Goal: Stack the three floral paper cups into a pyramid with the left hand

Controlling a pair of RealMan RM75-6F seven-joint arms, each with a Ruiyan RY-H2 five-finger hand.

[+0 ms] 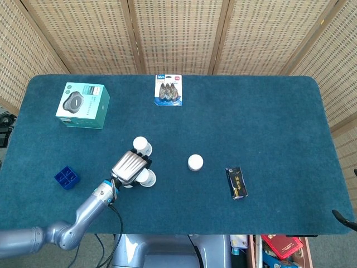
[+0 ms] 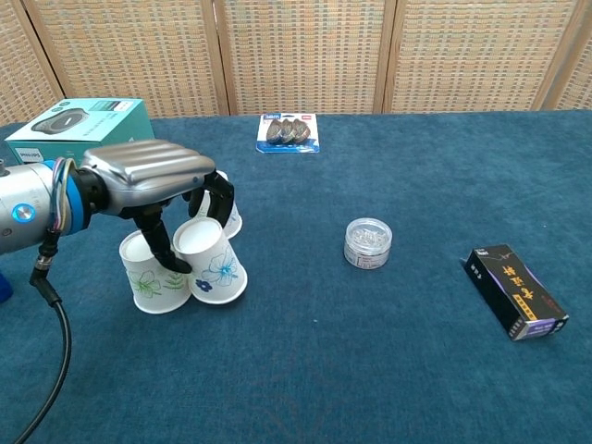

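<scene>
Three white paper cups with blue and green flowers stand close together left of the table's middle. My left hand grips one upside-down cup from above, with fingers down both sides. This cup tilts and touches a second upside-down cup to its left. Behind the fingers stands the third cup, mostly hidden in the chest view. From the head view the hand covers the left cup, while the held cup and the far cup show. I cannot tell whether the held cup rests on the cloth.
A teal box sits at the far left and a blister pack at the back centre. A clear round container and a black box lie to the right. A blue cube sits near the left front.
</scene>
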